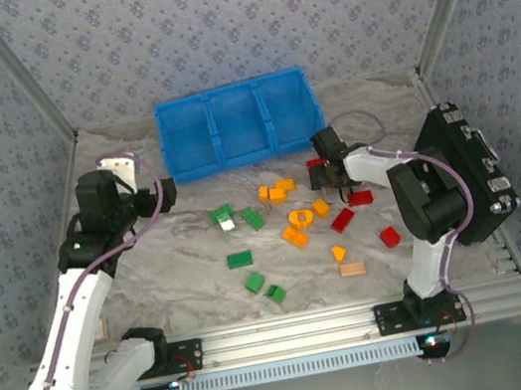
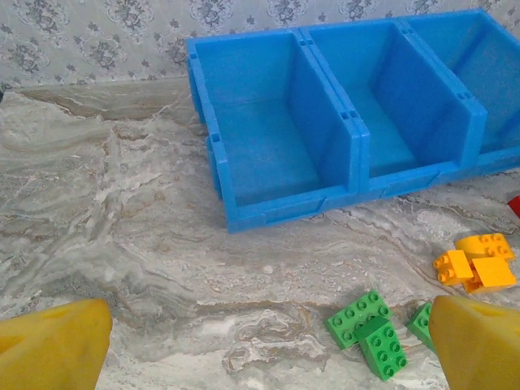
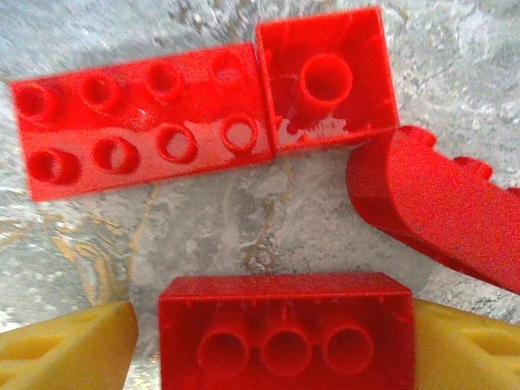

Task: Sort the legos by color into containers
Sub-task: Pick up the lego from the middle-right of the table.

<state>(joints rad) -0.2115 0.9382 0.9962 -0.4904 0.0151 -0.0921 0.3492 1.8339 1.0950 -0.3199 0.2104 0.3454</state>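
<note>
Yellow fingertips [image 3: 65, 349] of the right gripper [image 3: 276, 357] sit at the near corners of the right wrist view. They are spread to either side of a glossy red brick [image 3: 284, 325] lying upside down, with three round tubes in its hollow underside. A sliver of table shows beside the left pad. The right pad is just beside the brick, and I cannot tell whether it touches. Farther off, a long red brick [image 3: 142, 126] with eight studs touches a square red brick [image 3: 325, 77] flipped to show one tube. A rounded red piece [image 3: 439, 211] lies on the right, on the grey-and-tan marbled table [image 3: 219, 219].

From the left wrist, the left gripper [image 2: 264, 353] holds its jaws wide apart over bare marble. Beyond stands the blue bin [image 2: 268, 207], smooth moulded plastic with three side-by-side compartments. Studded green bricks [image 2: 370, 325] lie near right, and orange-yellow bricks [image 2: 475, 260] lie farther right.

The top view adds the whole scatter. The legos [image 1: 295, 236] lie loose on the table, nearer than the bin [image 1: 196, 171] and between the arms, among them an orange ring [image 1: 300, 217]. A tan block [image 1: 352, 268] lies nearer, and a black case [image 1: 468, 168] stands at the right. The left gripper [image 1: 167, 193] hangs left of the bin. The right gripper [image 1: 325, 182] is down among red bricks by the bin's near right corner.
</note>
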